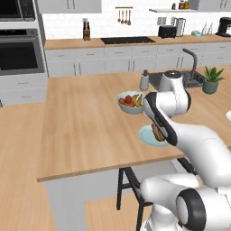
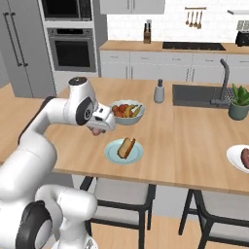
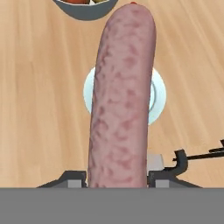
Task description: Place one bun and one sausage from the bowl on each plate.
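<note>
My gripper (image 2: 98, 130) is shut on a pale pink sausage (image 3: 122, 100), which runs lengthwise up the hand view. It hangs over the wooden island just left of the pale teal plate (image 2: 113, 153). A golden-brown bun (image 2: 127, 147) lies on that plate. In the hand view the teal plate (image 3: 159, 96) shows behind the sausage, and the bun there is hidden. In the left base view my arm partly covers the teal plate (image 1: 145, 136) and the bun (image 1: 158, 132). A white plate (image 2: 235, 156) at the far right carries a reddish-brown sausage (image 2: 245, 156). The bowl is in view.
A pale bowl of coloured fruit (image 2: 127, 112) stands just beyond the teal plate. A grey bottle (image 2: 159, 91), a sink with a faucet (image 2: 199, 95) and a potted plant (image 2: 239, 102) lie farther back. Stools stand under the island's front edge (image 2: 146, 181).
</note>
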